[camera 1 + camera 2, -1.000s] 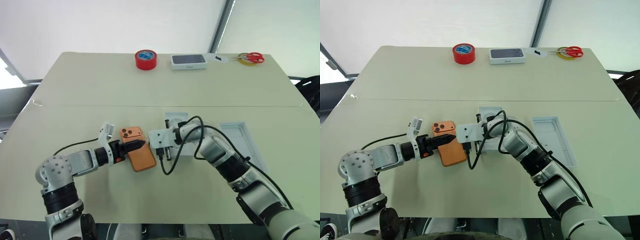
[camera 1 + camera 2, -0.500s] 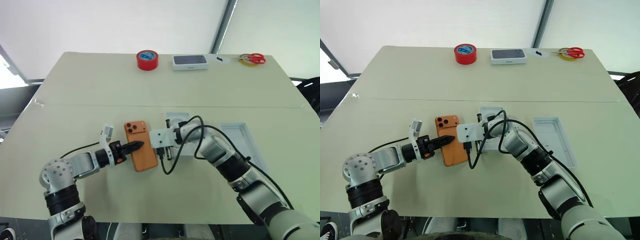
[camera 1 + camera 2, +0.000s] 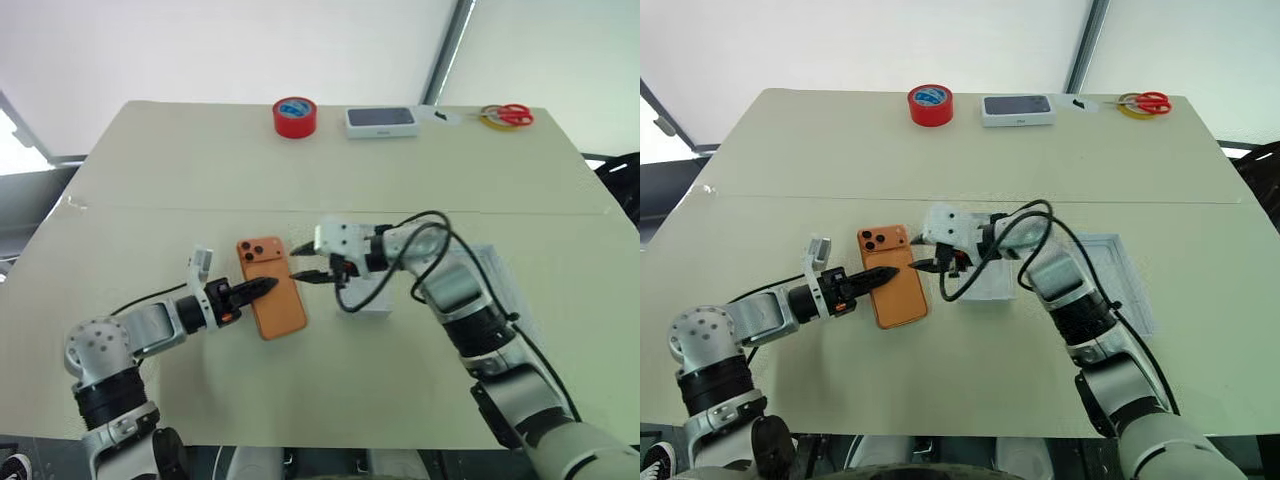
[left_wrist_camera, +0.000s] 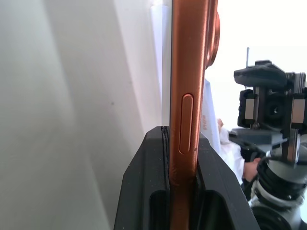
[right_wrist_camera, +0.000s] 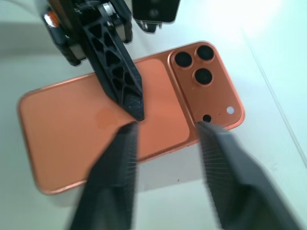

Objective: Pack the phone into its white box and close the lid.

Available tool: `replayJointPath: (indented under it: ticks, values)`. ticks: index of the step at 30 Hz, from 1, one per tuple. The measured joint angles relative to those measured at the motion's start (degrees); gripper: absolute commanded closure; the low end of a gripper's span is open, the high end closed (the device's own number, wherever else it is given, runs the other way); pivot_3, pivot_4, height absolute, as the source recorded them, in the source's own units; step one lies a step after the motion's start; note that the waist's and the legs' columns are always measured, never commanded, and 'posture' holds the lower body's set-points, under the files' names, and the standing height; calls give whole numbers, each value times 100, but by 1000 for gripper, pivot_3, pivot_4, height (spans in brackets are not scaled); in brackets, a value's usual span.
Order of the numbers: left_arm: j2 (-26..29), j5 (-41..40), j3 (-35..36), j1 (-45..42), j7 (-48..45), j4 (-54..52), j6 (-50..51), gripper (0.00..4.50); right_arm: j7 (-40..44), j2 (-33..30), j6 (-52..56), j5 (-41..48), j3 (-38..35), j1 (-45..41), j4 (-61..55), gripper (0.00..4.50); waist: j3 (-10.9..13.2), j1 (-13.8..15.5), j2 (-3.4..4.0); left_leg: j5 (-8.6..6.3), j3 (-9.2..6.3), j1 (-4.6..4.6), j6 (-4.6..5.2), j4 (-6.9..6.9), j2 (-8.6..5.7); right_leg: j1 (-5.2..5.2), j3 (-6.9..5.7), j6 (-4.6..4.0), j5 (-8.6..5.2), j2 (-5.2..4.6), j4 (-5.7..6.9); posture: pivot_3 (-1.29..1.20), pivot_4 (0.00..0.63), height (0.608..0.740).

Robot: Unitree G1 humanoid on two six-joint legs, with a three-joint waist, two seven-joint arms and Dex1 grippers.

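The left gripper [image 4: 184, 191] pinches the phone [image 3: 270, 300] by its left edge, forearm low over the table [image 3: 200, 180]. The right gripper [image 5: 165, 148], fingers spread, hovers at its right edge, over the white box [image 3: 372, 298]. The right wrist view shows three lenses.

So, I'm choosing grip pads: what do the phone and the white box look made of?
The phone: smooth satin orange back, metal-looking edge band with a soft sheen, likely glass and aluminium. The white box: matte white, straight thin walls, probably cardboard.

Orange phone [image 3: 271, 288], black fingers [image 5: 117, 81], red tape roll [image 3: 294, 116].
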Motion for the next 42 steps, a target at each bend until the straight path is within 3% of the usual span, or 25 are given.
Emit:
replayJointPath:
  ticks: [5,10,13,15,27,31,42]
  values:
    - [392,-93,-175,1,-370,-38,-244,4500,503,-1054,-75,384,-189,830,-667,1661,5,-23,-2,-9,3,0,-6,-10,-4,-3,3,-1,0,-7,-4,0,150,730]
    - [450,-94,-435,20,-490,-39,-526,4500,660,-1740,-1023,333,-244,1560,-907,1661,10,-31,-8,5,7,1,-3,-33,-4,-13,7,-1,0,-7,-8,0,150,730]
    - [450,-95,-508,62,-493,-38,-645,4500,467,-1768,-1387,206,-248,1647,-692,2518,13,-39,-10,9,9,1,-7,-37,-3,-17,9,-2,0,-6,-8,0,150,730]
    - [466,-95,-602,68,-495,-38,-709,4500,370,-1769,-1511,124,-249,1647,-578,3432,14,-20,-11,9,8,1,-6,-37,-3,-17,8,-2,0,-7,-8,0,150,730]
    - [615,-151,-882,-22,-458,-33,-833,4500,155,-1750,-1594,-6,-216,1647,-442,3432,18,-6,-16,10,8,1,-5,-31,-4,-12,7,-2,0,-6,-7,0,150,730]
    - [602,-374,-873,-76,-277,-17,-770,4500,138,-1753,-1576,-90,-133,1662,-433,4435,19,-6,-16,10,8,1,-4,-28,-3,-9,6,-1,0,-5,-7,0,150,730]
    - [479,-547,-919,-783,143,209,-732,4500,32,-1544,-836,-79,1,1661,-876,4435,26,7,-22,10,5,1,-4,-12,-2,-1,1,0,0,0,-4,0,150,730]
